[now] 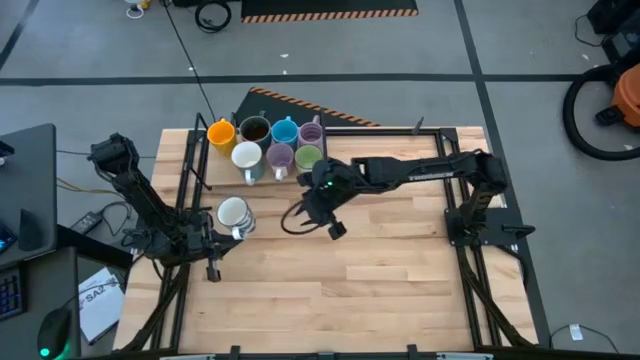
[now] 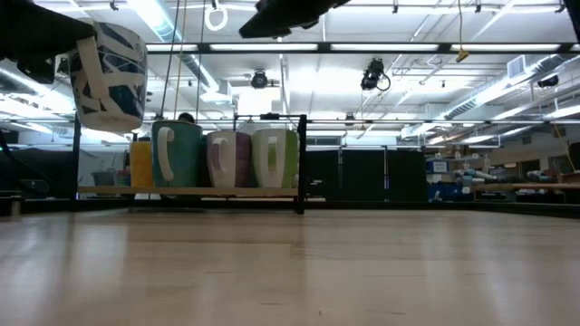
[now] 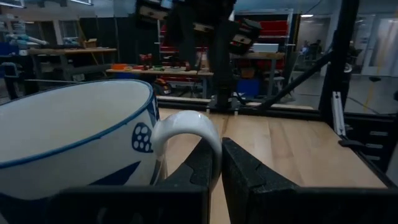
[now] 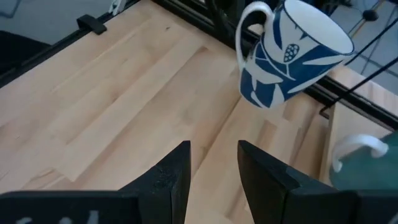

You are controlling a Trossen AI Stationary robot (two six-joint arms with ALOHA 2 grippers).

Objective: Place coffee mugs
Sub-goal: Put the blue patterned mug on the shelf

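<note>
Blue-patterned white mug (image 3: 74, 143) held by handle in closed left gripper (image 3: 214, 168), lifted above table (image 1: 380, 270) at left side. Seven mugs (image 1: 270, 145) already grouped at back edge. Right gripper (image 4: 211, 168) parted, empty, mid-table. Last placement judged outstanding.

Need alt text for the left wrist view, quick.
The left gripper is shut on the handle of a white mug with blue patterning, held close to the camera. Beyond it lie the wooden table and the right arm.
</note>
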